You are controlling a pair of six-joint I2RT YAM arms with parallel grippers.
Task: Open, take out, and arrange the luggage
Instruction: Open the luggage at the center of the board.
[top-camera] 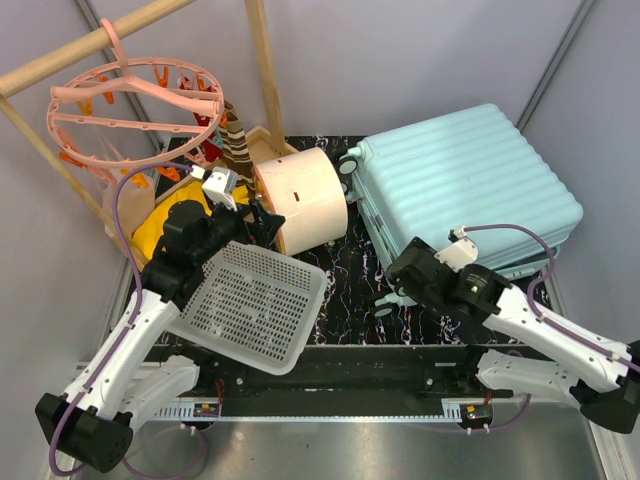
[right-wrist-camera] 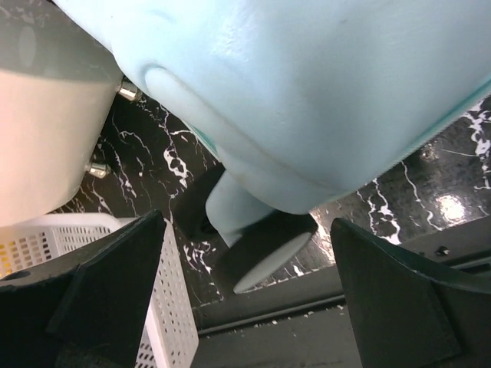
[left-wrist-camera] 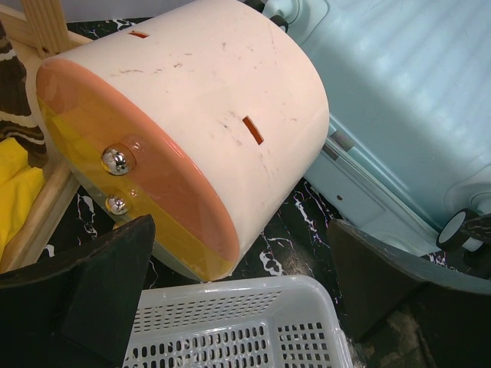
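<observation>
Right gripper [right-wrist-camera: 245, 224] by luggage [top-camera: 470, 180], wheels [top-camera: 349, 165] leftward

At the upper right of the top view, the luggage [top-camera: 470, 185] was pale mint-blue with ribbed stripes, and its wheel [right-wrist-camera: 268, 253] was black and white. The drawer box [top-camera: 300, 200] in the centre was cream, its front orange and translucent yellow with silver knobs, and the basket [top-camera: 250, 305] at lower left was white and dotted with holes. The tabletop [top-camera: 350, 275] was black with white marble veins, and at upper left hung a pink hanger ring [top-camera: 135, 105] above a yellow cloth [top-camera: 160, 225].
</observation>
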